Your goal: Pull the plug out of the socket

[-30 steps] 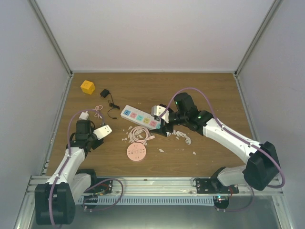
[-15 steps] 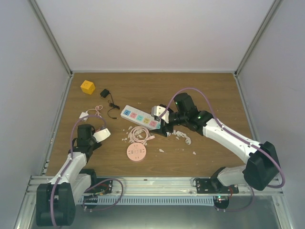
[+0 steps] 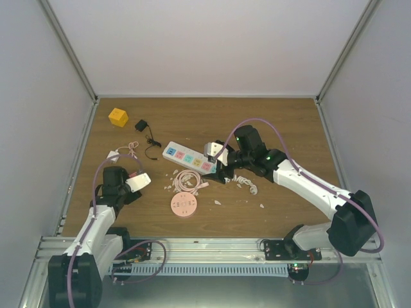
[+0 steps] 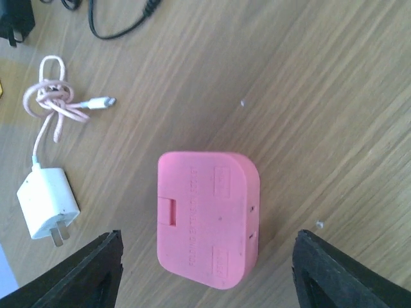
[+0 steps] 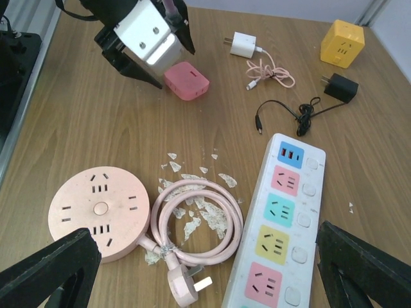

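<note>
A pink square plug lies flat on the wooden table, and the right wrist view also shows this pink plug. My left gripper hangs open just above it, one finger on each side, touching nothing. The white socket strip with coloured outlets lies mid-table; the outlets of the strip that show hold nothing. My right gripper stands open above the strip's near end and a coiled pink cable, holding nothing.
A round pink socket lies near the front, with white flakes scattered around. A white charger with a knotted pink cord lies left of the plug. A yellow cube and a black adapter sit at the back left.
My left gripper is opening in place, and the pink plug now lies free on the table. The right arm has not moved.
</note>
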